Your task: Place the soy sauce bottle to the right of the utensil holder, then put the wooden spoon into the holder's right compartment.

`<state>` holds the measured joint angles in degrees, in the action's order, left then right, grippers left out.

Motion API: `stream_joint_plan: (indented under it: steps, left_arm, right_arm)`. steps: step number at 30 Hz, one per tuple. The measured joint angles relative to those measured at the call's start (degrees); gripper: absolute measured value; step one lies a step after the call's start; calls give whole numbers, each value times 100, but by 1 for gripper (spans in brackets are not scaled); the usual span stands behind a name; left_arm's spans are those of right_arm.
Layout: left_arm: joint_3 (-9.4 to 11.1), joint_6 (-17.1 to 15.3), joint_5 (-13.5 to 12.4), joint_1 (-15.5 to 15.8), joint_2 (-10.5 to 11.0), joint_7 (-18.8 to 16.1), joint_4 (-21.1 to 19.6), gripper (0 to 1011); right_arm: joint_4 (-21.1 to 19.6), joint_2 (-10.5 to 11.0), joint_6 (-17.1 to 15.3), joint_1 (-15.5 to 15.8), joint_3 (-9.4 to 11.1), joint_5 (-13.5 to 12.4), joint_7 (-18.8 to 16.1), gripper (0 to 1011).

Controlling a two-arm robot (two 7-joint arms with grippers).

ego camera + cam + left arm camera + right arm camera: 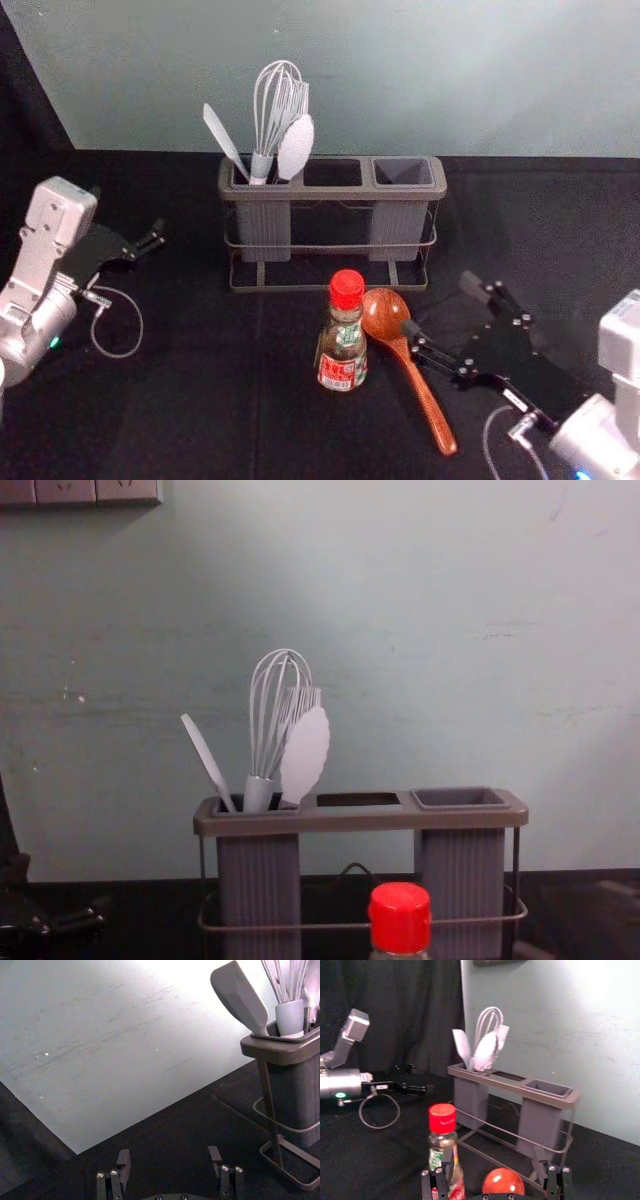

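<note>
Right hand (438, 306), fingers apart, beside right edge of spoon (384, 314); left hand (156, 238), fingers apart, room between it and holder (335, 193).

The spoon (422, 392) is hemmed on its left by the bottle (343, 345); the right compartment (403, 171) can be entered from above.

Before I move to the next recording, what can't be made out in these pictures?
- Lower end of the whisk: head view, hidden by the left compartment's wall.
- Small print on the soy sauce bottle: head view, too small.
- Floor of the right compartment: chest view, hidden by its front wall.
- Handle of the wooden spoon: right wrist view, cut off by the bottom edge.
</note>
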<state>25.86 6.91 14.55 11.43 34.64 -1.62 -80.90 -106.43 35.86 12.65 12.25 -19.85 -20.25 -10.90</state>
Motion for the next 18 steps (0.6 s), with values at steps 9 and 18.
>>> stream_joint_plan:
  steps: [9,18]
  left_arm:
    - [0,0,0,0,0,0,0,1011]
    - [0,0,0,0,0,0,0,1011]
  right_arm:
    - [171,-325,-193,-350,-210,48,-376,1004]
    - [376,-621,-327,-671,-336,76,-688,1004]
